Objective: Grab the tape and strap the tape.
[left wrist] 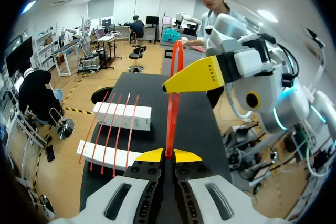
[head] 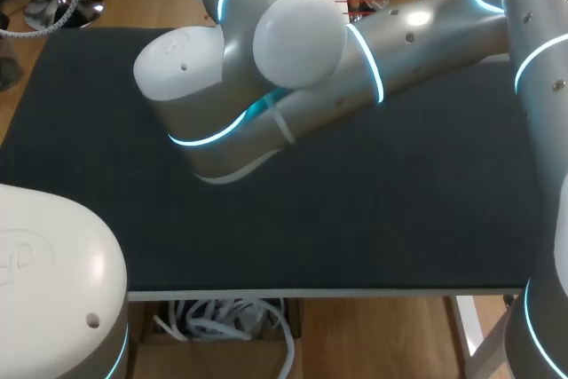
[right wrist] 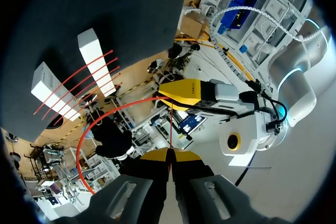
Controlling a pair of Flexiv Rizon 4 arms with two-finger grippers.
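left gripper (left wrist: 168, 156): yellow tips pressed together, no gap vis, pinching the thin red tape (left wrist: 172, 114) right at the tip line. Tape = narrow flat band, smooth, looks like plastic. It leaves the tips as one straight run, then opens into a tall narrow loop ahead of the gripper, up off the table.

right gripper (right wrist: 169, 155): same state, tips closed on the thin red tape. Band runs straight out from btwn them to the left gripper's yellow tip just ahead. Rest of the tape swings out in a wide round arc beside both grippers. So both are clamped on one tape, facing each other, near; can't tell if the tips touch.

Fingers: black metal bodies w/ screws, white housings, smooth yellow wedge caps.

Beyond the grippers: two long white rectangular boxes (left wrist: 123, 115) (left wrist: 107, 153), smooth, sharp-edged, lying parallel and apart on the dark grey matte table mat (head: 399, 184). Four thin red strips (left wrist: 104, 135) lie across both boxes, bridging the gap btwn them, slightly fanned.

Head view: right arm (head: 417, 42), silver tube w/ white rounded joint caps + cyan light rings, comes in from the right, crosses past the middle to the top edge, where only a bit of its gripper shows. left arm (head: 53, 272): only a white domed joint at the near corner. Mat has a fine woven texture.
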